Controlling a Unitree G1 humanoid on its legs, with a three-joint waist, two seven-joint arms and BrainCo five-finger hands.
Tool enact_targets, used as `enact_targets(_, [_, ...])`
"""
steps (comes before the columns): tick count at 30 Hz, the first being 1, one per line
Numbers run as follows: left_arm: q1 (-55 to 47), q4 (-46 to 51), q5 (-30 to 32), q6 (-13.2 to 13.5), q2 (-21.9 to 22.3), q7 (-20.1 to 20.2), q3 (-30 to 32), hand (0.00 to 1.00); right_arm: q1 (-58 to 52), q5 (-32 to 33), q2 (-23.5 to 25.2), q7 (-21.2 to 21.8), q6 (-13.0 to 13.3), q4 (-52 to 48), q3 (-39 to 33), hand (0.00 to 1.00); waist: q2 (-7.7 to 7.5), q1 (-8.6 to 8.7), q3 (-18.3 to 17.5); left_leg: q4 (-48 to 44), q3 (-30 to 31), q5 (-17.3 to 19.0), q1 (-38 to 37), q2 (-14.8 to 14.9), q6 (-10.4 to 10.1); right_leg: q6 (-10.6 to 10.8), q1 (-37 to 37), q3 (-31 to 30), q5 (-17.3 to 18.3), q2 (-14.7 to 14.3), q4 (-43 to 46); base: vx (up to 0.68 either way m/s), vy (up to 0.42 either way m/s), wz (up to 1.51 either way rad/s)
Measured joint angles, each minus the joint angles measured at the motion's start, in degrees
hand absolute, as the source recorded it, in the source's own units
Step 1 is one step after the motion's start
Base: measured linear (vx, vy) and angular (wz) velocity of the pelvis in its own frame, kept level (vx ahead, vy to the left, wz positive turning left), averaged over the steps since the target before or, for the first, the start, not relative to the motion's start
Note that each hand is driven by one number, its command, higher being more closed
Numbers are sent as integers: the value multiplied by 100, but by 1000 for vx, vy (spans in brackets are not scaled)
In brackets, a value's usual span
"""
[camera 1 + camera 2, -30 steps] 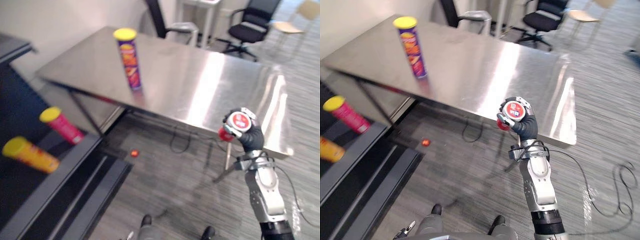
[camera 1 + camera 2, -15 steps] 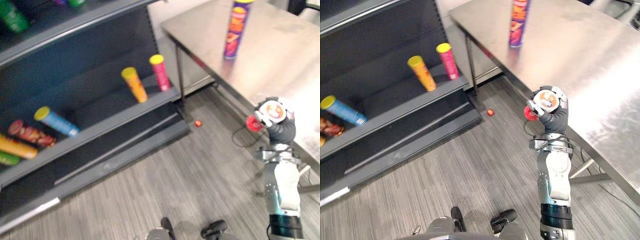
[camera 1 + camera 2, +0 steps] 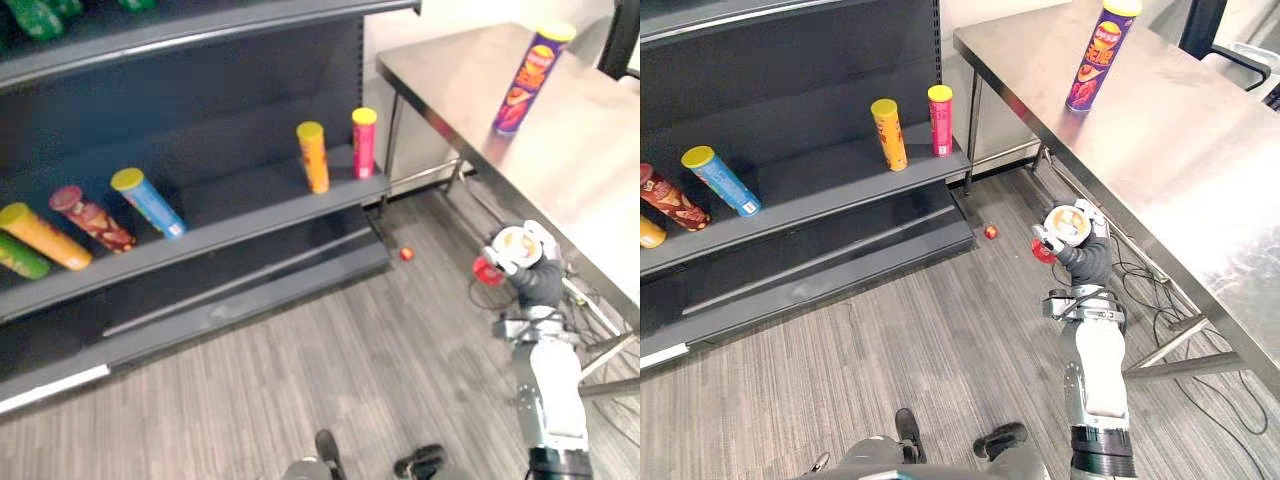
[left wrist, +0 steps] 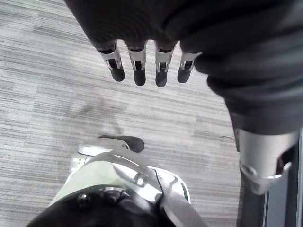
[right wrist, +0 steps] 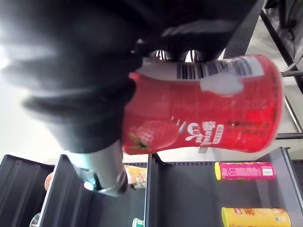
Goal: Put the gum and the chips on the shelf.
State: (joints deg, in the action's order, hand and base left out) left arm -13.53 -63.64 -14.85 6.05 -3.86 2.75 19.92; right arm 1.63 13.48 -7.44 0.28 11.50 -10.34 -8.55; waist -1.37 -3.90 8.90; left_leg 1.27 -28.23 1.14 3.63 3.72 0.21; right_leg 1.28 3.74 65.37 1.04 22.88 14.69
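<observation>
Shelving (image 3: 250, 225) has swung further into the left eye view than half a second ago. The whole picture has shifted, so the camera moved, not the goods. On the middle shelf an orange can (image 3: 314, 157) and a pink can (image 3: 364, 144) stand near each other. A blue can (image 3: 148, 202), a brown can (image 3: 92, 218) and a yellow can (image 3: 42, 237) lean further left. The chips can (image 3: 522, 80) stands upright on the steel table (image 3: 600, 170), well apart from the right hand (image 3: 535, 275). That hand is raised over the floor beside the table's edge, as before. Its fingers are curled round the gum tub (image 3: 510, 245), pale lid towards the camera. A small red object (image 3: 406, 254) lies on the floor near the foot of the shelving.

The right eye view tells the same scene, with the table running further towards the near right.

The left wrist view brings in the left hand (image 4: 138, 66). Its fingers are straight, hang over grey carpet (image 4: 42, 94) and hold nothing.

The right wrist view adds the tub's side: red, with a strawberry picture and a barcode. The dark cover and thumb wrap its lid end. Past it lie shelf boards with the pink and orange cans.
</observation>
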Motion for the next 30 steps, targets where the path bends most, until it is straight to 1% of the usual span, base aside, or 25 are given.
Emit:
enact_targets(3, [-1, 0, -25, 0, 1, 44, 10, 0, -18, 1, -3, 37, 0, 0, 2, 100, -5, -17, 2, 45, 10, -83, -10, 28, -39, -22, -3, 2, -41, -75, -69, 42, 5, -2])
enact_targets(6, [0, 35, -64, 1, 0, 110, 11, 0, -14, 1, -29, 57, 0, 2, 13, 100, -25, -85, 9, -89, 42, -109, 36, 69, 2, -24, -19, 8, -43, -99, -71, 66, 0, 6])
enact_targets(8, [1, 56, -84, 7, -6, 146, 11, 0, 25, 1, -66, 82, 1, 16, 114, 100, -48, -108, 21, -353, 93, 0, 130, 140, 8, -12, -73, 21, -52, -112, -72, 70, 7, 20])
enact_targets(10, [-6, 88, -308, 3, -17, 160, 10, 0, 180, -6, -66, 144, 0, 191, 352, 100, -106, -146, 59, -939, 203, 319, 252, 307, 2, 19, -237, 21, -74, -152, -69, 70, 22, 17])
enact_targets(11, [-9, 89, -309, 3, -17, 165, 9, 0, 207, -7, -69, 150, -2, 240, 462, 100, -115, -161, 68, -1095, 222, 415, 268, 359, 10, 28, -294, 21, -80, -152, -62, 39, 40, 9])
enact_targets(12, [-11, 86, -311, 2, -20, 177, 8, 0, 214, -12, -70, 161, -4, 266, 593, 100, -130, -211, 75, -1345, 241, 577, 334, 432, 5, 32, -361, 12, -82, -137, -16, -9, 63, -3])
enact_targets(13, [-14, 77, -310, 2, -16, 192, -4, 0, 211, -18, -83, 177, -5, 268, 814, 100, -128, -291, 88, -1629, 264, 831, 366, 533, -12, 34, -404, -25, -84, -65, 215, -10, 131, 3])
enact_targets(14, [-14, 50, -309, 1, -18, 195, -4, 0, 213, -91, -91, 219, -5, 267, 1048, 100, -110, -310, 100, -1872, 399, 1070, 396, 589, 26, -6, -390, -219, -140, 129, 710, -13, 153, 15])
enact_targets(15, [-14, 42, -307, 2, -20, 183, -3, 0, 208, -184, -97, 261, -5, 268, 1142, 100, -95, -291, 109, -1939, 484, 1127, 399, 601, 40, -125, -356, -388, -233, 243, 983, 9, 158, 49])
enact_targets(16, [-15, 60, -307, 6, -33, 158, -7, 0, 197, -230, -109, 342, -6, 274, 1295, 100, -77, -269, 121, -1967, 671, 1159, 389, 582, 91, -572, -144, -1095, -561, 405, 1517, 20, 165, 76])
enact_targets(17, [-21, 111, -306, 24, -86, 95, -114, 0, 179, -231, -93, 424, -1, 280, 1380, 100, -37, -251, 157, -1979, 915, 1147, 349, 529, 89, -602, 299, -2420, -715, 286, 1870, 88, 165, 82])
enact_targets(18, [-10, 117, -305, 23, -124, 69, -175, 0, 164, -231, -83, 447, -3, 289, 1406, 100, -49, -257, 158, -1982, 1088, 1168, 345, 534, 141, -366, 422, -3078, -538, 51, 1856, 112, 150, 103])
enact_targets(19, [-8, 155, -296, 25, -212, 18, -223, 0, 94, -228, -53, 521, -4, 279, 1415, 100, -66, -234, 158, -1945, 1391, 1167, 332, 493, 182, 1, 526, -4102, -73, -471, 1805, 117, 77, 97])
enact_targets(20, [-11, 153, -291, 25, -240, 4, -223, 0, 51, -225, -52, 543, -4, 267, 1414, 100, -68, -202, 159, -1935, 1545, 1162, 325, 445, 198, 15, 524, -4411, 78, -643, 1723, 97, 51, 143])
enact_targets(21, [-26, 148, -289, 27, -273, -8, -228, 0, -16, -218, -53, 613, -4, 253, 1413, 100, -95, -98, 152, -1910, 1841, 1145, 325, 271, 222, 92, 504, -4743, 254, -859, 1477, 128, 23, 160])
enact_targets(22, [-2, 148, -238, 31, -273, -9, -296, 0, -101, -176, -56, 652, -2, 219, 1405, 100, -110, -67, 159, -1881, 2173, 1145, 325, 13, 239, 157, 560, -5015, 362, -961, 1008, 165, -6, 155])
enact_targets(24, [30, 145, -213, 65, -301, -11, -396, 0, -157, -154, -54, 659, -5, 220, 1405, 100, -77, -84, 180, -1880, 2475, 1178, 324, -117, 280, 170, 723, -5359, 354, -1101, 586, 160, -54, 115])
enact_targets(25, [47, 145, -174, 93, -333, -14, -430, 0, -161, -103, -54, 665, -7, 220, 1405, 100, -34, -82, 201, -1883, 2740, 1148, 312, -134, 210, 262, 853, -5544, 293, -1206, 247, 145, -83, 104])
enact_targets(26, [51, 142, -172, 92, -354, -19, -431, 0, -161, -67, -54, 662, -7, 219, 1405, 100, -24, -79, 204, -1878, 2888, 1143, 313, -152, 196, 332, 907, -5629, 248, -1228, 71, 206, -139, 133])
enact_targets(27, [90, 103, -172, 92, -412, -25, -431, 0, -163, 47, -57, 655, -6, 217, 1404, 100, -74, -53, 202, -1869, 3208, 1119, 291, -235, 126, 452, 927, -5751, 171, -1198, -267, 240, -206, 138])
enact_targets(28, [128, 70, -174, 89, -444, -29, -435, 0, -164, 50, -55, 641, -7, 213, 1402, 100, -144, -25, 199, -1869, 3481, 1145, 256, -329, 62, 474, 930, -5891, 155, -1152, -352, 313, -322, 183])
enact_targets(29, [127, 37, -174, 92, -475, -29, -459, 0, -169, 59, -51, 644, -7, 201, 1408, 100, -256, 3, 182, -1873, 3804, 1196, 186, -446, -34, 479, 884, -5981, 134, -1052, -341, 270, -333, 152])
enact_targets(30, [128, 35, -174, 90, -492, -30, -467, 0, -172, 71, -51, 657, -7, 181, 1412, 100, -320, 8, 142, -1898, 3974, 1237, 193, -509, -102, 498, 873, -5956, 86, -997, -341, 273, -404, 165])
